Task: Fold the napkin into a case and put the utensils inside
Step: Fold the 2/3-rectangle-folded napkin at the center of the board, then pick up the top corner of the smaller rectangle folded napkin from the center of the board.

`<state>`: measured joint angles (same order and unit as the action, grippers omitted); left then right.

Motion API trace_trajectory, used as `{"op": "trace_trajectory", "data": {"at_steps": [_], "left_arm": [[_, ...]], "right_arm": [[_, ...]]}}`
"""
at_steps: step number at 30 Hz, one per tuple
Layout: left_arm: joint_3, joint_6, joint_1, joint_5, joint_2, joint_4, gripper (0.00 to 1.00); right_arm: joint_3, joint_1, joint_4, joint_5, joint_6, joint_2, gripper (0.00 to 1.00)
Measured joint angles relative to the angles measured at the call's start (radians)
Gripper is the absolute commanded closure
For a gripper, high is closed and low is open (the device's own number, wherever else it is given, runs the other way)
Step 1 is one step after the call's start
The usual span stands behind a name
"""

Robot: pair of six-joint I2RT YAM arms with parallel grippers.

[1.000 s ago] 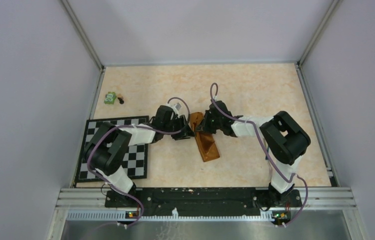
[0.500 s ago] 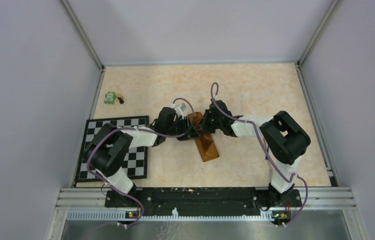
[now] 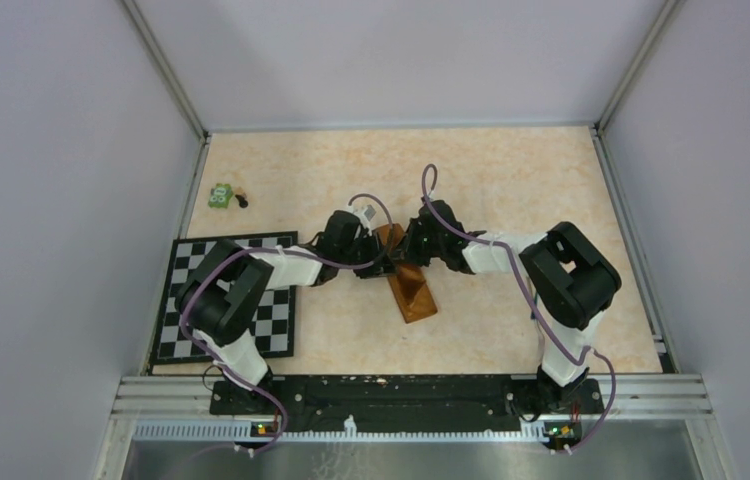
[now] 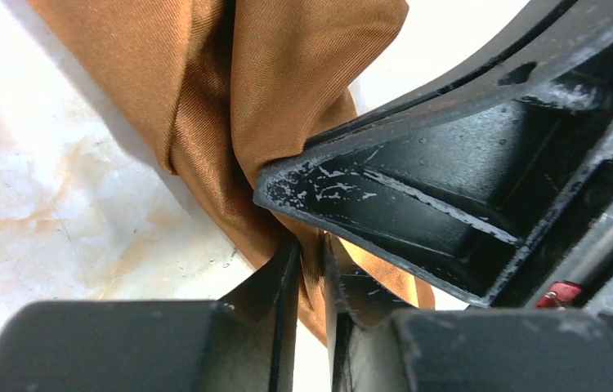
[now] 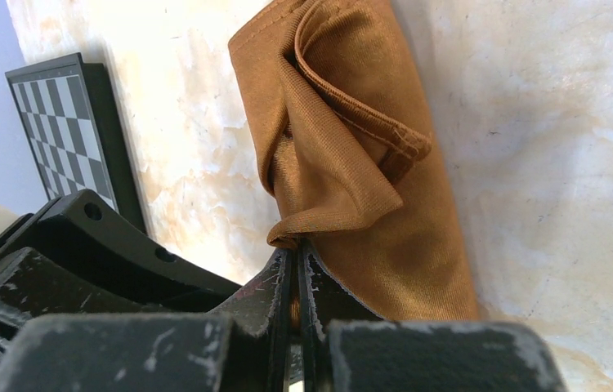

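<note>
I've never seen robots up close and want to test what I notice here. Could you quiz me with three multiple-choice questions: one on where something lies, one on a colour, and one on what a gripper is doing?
1. Where does the checkered mat lie?
A. at the near left
B. at the far right
C. leaning on the back wall

2. What colour is the napkin?
A. blue
B. white
C. rust-orange

3. What is the right gripper doing?
A. standing wide open
B. pinching a fold of the napkin
C. holding a fork

Answers:
1 A: the top view shows it there, left of the napkin.
2 C: both wrist views show rust-orange cloth close up.
3 B: in the right wrist view its fingers meet on a raised fold.
</note>
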<state>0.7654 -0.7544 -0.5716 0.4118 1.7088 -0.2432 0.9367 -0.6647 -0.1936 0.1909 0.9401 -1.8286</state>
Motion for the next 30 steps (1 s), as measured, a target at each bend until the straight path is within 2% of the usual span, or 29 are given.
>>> {"op": "trace_trajectory", "data": {"at_steps": [2,3,6,8,11,19,23,30], "left_arm": [[0.006,-0.001,-0.002,-0.011,0.011,0.008,0.96],[0.007,-0.005,-0.003,-0.014,0.016,0.011,1.0],[0.007,-0.006,-0.003,-0.026,0.029,0.018,1.0],[0.005,-0.006,-0.003,-0.034,0.031,0.019,1.0],[-0.004,-0.01,-0.003,-0.037,0.031,0.011,1.0],[-0.007,-0.014,-0.004,-0.036,0.031,0.004,1.0],[-0.008,-0.014,-0.004,-0.036,0.031,0.004,1.0],[-0.008,-0.014,-0.004,-0.036,0.031,0.004,1.0]], "right_arm": [[0.0,0.0,0.0,0.003,-0.001,0.0,1.0],[0.0,0.0,0.002,0.006,-0.002,0.0,0.94],[0.0,0.0,0.019,0.013,-0.02,0.0,0.68],[0.0,0.009,0.03,0.021,-0.045,0.003,0.58],[-0.016,0.03,0.017,0.053,-0.068,0.027,0.47],[-0.034,0.122,-0.022,0.102,-0.126,0.081,0.37],[-0.033,0.141,-0.024,0.111,-0.154,0.081,0.24],[0.009,0.156,-0.079,0.195,-0.258,0.029,0.23]]}}
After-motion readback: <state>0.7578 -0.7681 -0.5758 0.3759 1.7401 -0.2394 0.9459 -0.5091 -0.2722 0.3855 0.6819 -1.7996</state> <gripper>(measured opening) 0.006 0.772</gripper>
